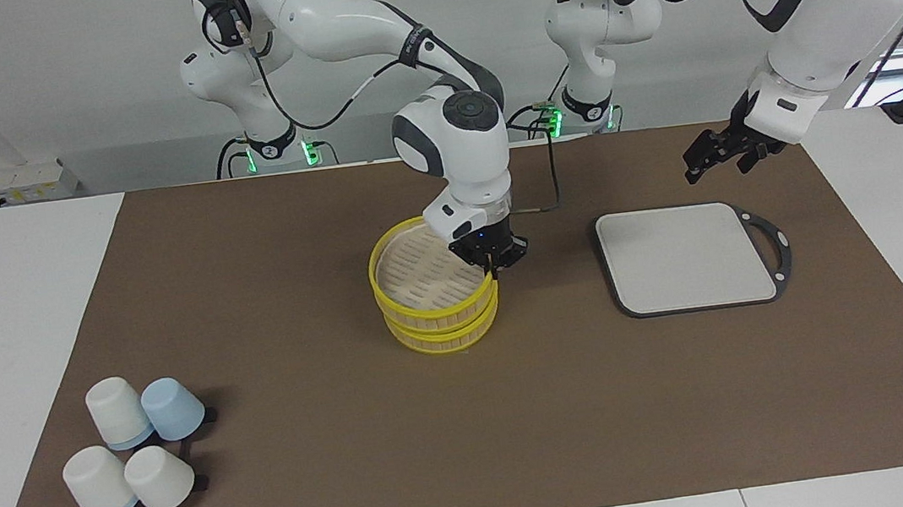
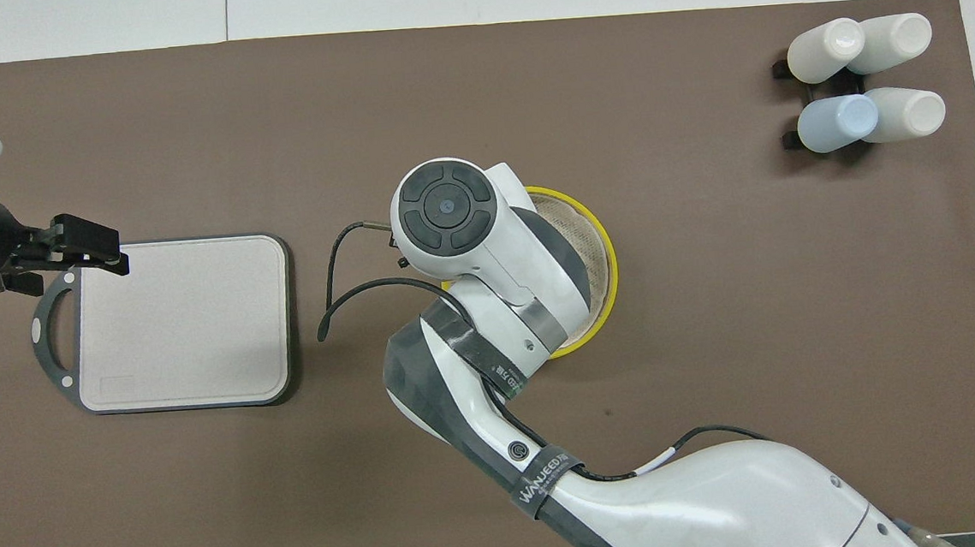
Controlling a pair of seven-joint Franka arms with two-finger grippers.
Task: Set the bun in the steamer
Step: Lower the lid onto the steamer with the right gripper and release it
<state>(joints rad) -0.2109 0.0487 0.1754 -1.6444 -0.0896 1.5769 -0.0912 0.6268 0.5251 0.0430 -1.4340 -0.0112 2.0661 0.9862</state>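
Note:
The steamer (image 1: 388, 295) stands mid-table, a round two-tier basket with yellow rims and a beige slatted top tray. It also shows in the overhead view (image 2: 598, 253), partly covered by the right arm. My right gripper (image 1: 494, 269) points down at the steamer's top rim, on the side toward the left arm's end. The bun is not visible in either view. My left gripper (image 1: 713, 160) is open and empty, in the air over the grey board (image 1: 686, 256). It also shows in the overhead view (image 2: 104, 253).
The grey square board (image 2: 186, 324) with a black rim and handle lies toward the left arm's end. Several upturned cups (image 1: 138, 446), white and one pale blue, lie toward the right arm's end, farther from the robots. A brown mat (image 1: 315, 473) covers the table.

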